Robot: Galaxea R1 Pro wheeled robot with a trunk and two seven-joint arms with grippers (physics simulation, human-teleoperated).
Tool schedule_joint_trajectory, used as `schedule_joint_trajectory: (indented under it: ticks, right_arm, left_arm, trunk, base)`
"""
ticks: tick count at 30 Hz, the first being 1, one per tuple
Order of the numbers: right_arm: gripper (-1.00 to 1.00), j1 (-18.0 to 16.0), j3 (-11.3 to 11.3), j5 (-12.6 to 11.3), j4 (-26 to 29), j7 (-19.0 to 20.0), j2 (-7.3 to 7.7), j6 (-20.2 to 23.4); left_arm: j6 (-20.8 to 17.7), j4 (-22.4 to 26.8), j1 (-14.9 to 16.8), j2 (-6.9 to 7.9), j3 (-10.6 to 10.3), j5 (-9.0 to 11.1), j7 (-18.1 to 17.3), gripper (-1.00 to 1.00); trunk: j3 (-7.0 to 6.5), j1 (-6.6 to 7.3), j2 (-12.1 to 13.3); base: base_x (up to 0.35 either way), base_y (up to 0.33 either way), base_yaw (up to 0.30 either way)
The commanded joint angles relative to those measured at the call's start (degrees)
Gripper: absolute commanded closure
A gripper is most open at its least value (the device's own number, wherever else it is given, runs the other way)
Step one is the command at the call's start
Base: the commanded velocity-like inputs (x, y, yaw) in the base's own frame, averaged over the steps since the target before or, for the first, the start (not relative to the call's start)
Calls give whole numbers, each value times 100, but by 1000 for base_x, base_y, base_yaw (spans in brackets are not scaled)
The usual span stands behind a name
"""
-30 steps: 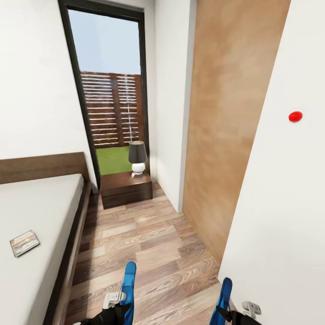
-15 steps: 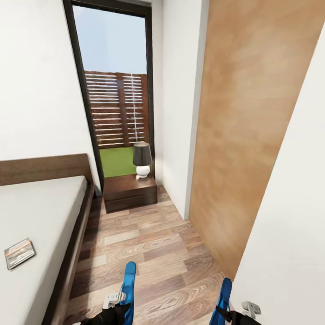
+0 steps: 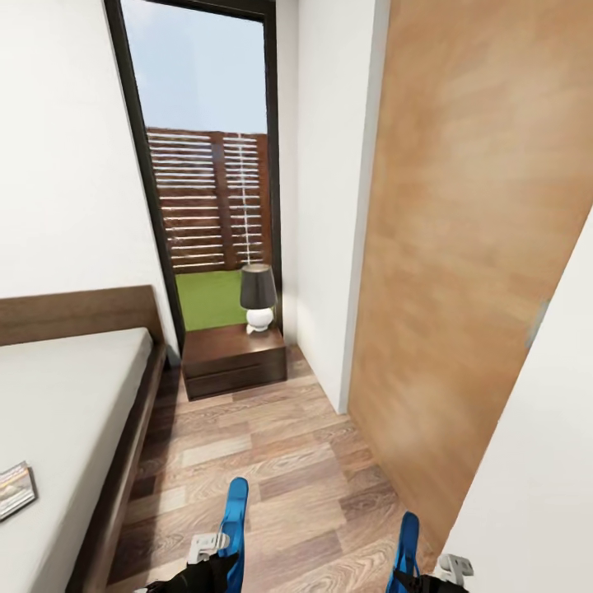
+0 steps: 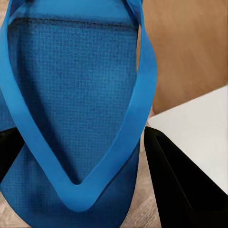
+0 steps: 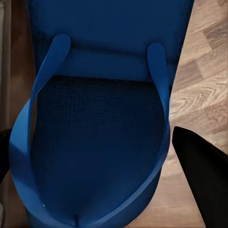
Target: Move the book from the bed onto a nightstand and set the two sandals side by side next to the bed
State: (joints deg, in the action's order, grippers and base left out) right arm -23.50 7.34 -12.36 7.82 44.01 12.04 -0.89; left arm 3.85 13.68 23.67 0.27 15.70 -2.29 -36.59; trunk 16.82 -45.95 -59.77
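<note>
A wooden floor runs ahead between the bed on the left and a wide wood panel on the right. At the far end a tall glass door looks onto a slatted fence. The nightstand stands before the door, just right of the bed's headboard, and bears a lamp. The book lies on the mattress at the near left edge. Nearest, the left gripper grasps one blue sandal, and the right gripper grasps the other sandal; both are held above the floor, well apart.
</note>
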Motion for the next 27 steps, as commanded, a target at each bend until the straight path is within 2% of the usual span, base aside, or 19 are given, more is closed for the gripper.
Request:
schedule_joint_trajectory:
  ticks: [1,20,27]
  right_arm:
    - [100,-5,40,15,-6,20,0,-8]
    - [100,-6,42,23,-7,20,0,-8]
    - [100,-5,42,23,-1,20,0,-8]
  left_arm:
    - [28,-6,6,0,29,-26,-30,100]
    - [29,-6,6,0,29,-26,-33,100]
    - [28,-6,6,0,29,-26,-33,100]
  trunk:
    - [7,-4,-4]
    - [7,-4,-4]
    - [14,-4,-4]
  base:
    - [329,0,0]
    - [329,0,0]
    - [329,0,128]
